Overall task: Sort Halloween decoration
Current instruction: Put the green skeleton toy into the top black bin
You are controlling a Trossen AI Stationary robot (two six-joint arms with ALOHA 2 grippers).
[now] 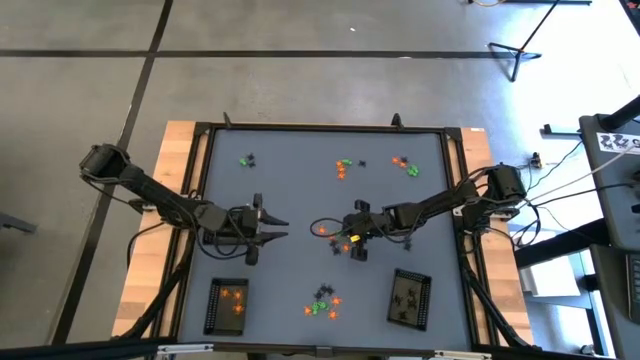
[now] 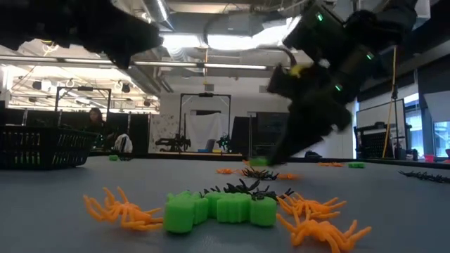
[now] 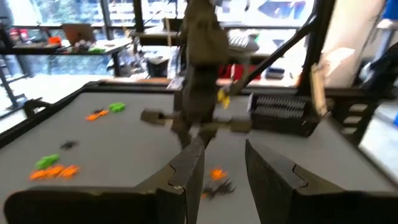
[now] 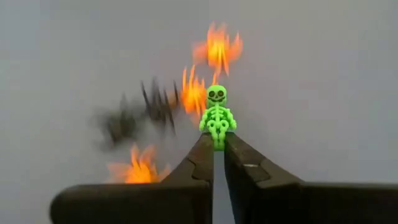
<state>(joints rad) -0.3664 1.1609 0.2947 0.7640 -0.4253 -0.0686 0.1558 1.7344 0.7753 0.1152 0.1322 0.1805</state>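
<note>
My right gripper (image 4: pixel 217 144) is shut on a tiny bright green skeleton (image 4: pixel 217 115) near the table's middle (image 1: pixel 345 238). Around it on the grey tabletop lie orange spiders (image 4: pixel 194 93) and black spiders (image 4: pixel 143 109). My left gripper (image 1: pixel 278 228) stands open to the left of this group, pointing level at it. Its fingers (image 3: pixel 186 174) hold nothing and face the right arm (image 3: pixel 199 81). In the low view, more green skeletons (image 2: pixel 221 209), orange spiders (image 2: pixel 119 207) and black spiders (image 2: pixel 239 188) lie in a heap near the front edge. My right gripper pinches the skeleton's legs (image 4: pixel 218 138) between its two fingertips. The fingers come slanting down from the table's right side. The skull and ribs stick out beyond the tips, in line with the fingers. Whether it rests on the table, I cannot tell.
Two black mesh trays stand near the front edge, the left one (image 1: pixel 212 300) with orange pieces, the right one (image 1: pixel 424 300) with black pieces. Small groups of trinkets lie at the far left (image 1: pixel 248 160), far middle (image 1: pixel 343 167) and far right (image 1: pixel 405 165).
</note>
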